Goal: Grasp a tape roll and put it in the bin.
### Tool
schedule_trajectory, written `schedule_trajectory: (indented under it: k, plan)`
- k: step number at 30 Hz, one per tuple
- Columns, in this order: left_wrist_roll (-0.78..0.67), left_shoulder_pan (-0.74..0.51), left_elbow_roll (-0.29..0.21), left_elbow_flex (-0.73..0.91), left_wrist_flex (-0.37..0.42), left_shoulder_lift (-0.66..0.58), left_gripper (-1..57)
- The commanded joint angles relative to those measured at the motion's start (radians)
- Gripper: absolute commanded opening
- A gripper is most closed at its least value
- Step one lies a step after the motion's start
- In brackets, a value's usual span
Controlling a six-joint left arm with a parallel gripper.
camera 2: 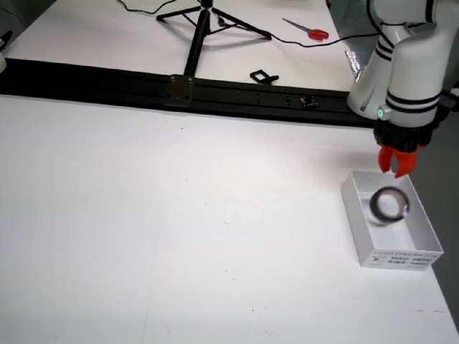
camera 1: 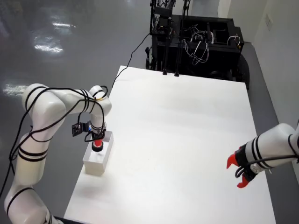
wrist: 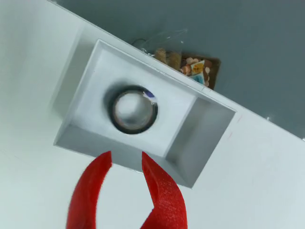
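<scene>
**Tape roll lies in the bin; red gripper hangs empty above it**

In the wide view from above, the working arm reaches in from the left, and the white bin sits close to the left edge of the white table. To the right of the bin the tabletop runs bare for a long way, up to a second arm's red gripper over the right edge (it is well apart from the bin).

In the view from the side, the bin stands near the table's right edge, with wide open surface to its left. The tape roll lies flat on the bin floor, in the half nearer the gripper, which hangs above the bin's far rim.

In the view that rides on the gripper, the bin's low walls frame the dark tape roll, which rests slightly left of the bin's middle and clear of all the walls. The two red fingers are spread apart with a clear gap between them; they hold nothing and touch neither the roll nor the bin. Beyond the table edge, at top right, a small packet lies on the grey floor.
</scene>
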Motion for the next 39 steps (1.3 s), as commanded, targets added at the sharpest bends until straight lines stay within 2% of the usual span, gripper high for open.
schedule_trajectory:
  k: [1, 5, 7, 9, 12, 21, 25, 39]
  plan:
    - [0.000, -0.005, 0.010, 0.000, -0.076, 0.012, 21.2]
    - [0.000, -0.030, 0.016, 0.000, -0.079, 0.016, 20.9]
    - [0.001, -0.046, 0.018, 0.000, -0.079, 0.017, 18.6]
    - [0.001, -0.073, 0.013, -0.001, -0.079, 0.022, 13.1]
    - [0.001, -0.117, 0.010, -0.004, -0.081, 0.028, -0.5]
    - [0.001, -0.315, 0.030, -0.004, -0.076, -0.055, -0.5]
    - [0.007, -0.412, 0.046, -0.004, -0.039, -0.106, -0.5]
    - [0.153, -0.703, 0.039, -0.004, 0.024, -0.235, -0.5]
